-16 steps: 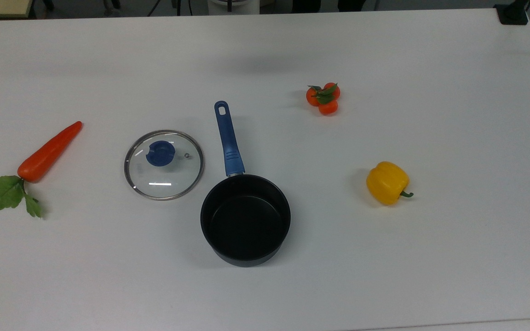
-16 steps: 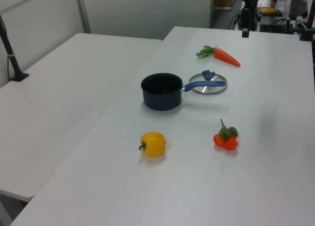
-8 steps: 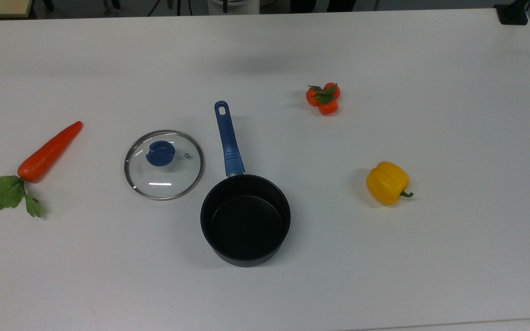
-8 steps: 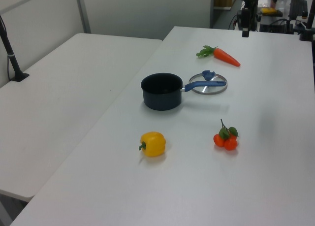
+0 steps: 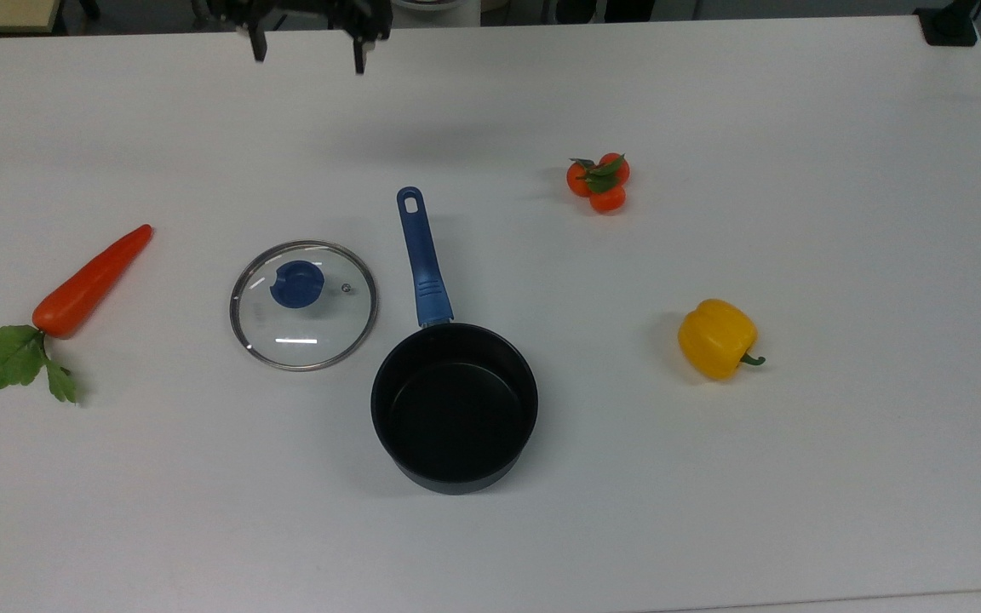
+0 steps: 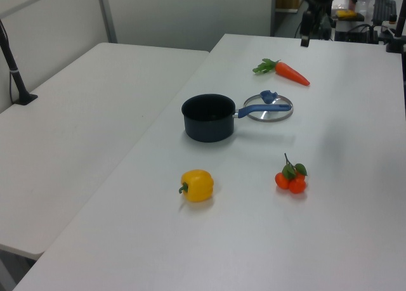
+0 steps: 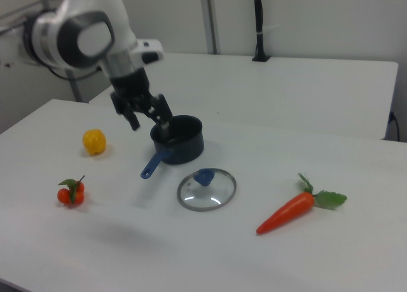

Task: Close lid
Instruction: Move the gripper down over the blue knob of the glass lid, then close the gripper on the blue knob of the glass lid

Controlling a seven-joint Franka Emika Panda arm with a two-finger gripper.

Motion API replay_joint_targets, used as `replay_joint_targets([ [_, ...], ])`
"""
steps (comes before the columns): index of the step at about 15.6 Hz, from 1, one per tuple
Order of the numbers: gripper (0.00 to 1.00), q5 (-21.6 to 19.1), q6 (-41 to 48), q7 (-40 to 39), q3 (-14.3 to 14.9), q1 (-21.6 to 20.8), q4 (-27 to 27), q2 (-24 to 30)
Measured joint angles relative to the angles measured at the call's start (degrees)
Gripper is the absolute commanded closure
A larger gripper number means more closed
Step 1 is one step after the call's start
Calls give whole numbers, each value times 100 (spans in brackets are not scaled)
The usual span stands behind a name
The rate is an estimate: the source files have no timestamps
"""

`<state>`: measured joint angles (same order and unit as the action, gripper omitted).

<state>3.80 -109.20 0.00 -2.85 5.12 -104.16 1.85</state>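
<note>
The lid [image 5: 303, 305], clear glass with a metal rim and a blue knob, lies flat on the white table [image 5: 712, 477] to the top view's left of the black saucepan [image 5: 454, 407]. The pan stands uncovered, and its blue handle [image 5: 422, 255] runs past the lid's edge. My gripper [image 5: 308, 51] hangs open and holds nothing at the top view's upper edge, well away from the lid. In the right view the gripper [image 7: 149, 120] hovers in the air in front of the saucepan [image 7: 181, 139], above its handle, with the lid [image 7: 206, 189] nearer the camera.
A carrot [image 5: 86, 285] lies at the top view's left. A tomato cluster [image 5: 599, 182] and a yellow pepper [image 5: 716, 338] sit to the right of the pan. A second white table [image 6: 82, 113] adjoins in the left view.
The gripper has come into the top view at the upper edge, fingers spread. In the left view its finger has shifted left. Lid, pan and vegetables have not moved.
</note>
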Motion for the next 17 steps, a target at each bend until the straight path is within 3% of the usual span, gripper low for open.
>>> replay_joint_targets([
  [7, 0, 0, -2007, -5, 4, 282, -1212, -304],
  [17, 0, 0, -4157, -5, 5, 436, -1308, -1577],
])
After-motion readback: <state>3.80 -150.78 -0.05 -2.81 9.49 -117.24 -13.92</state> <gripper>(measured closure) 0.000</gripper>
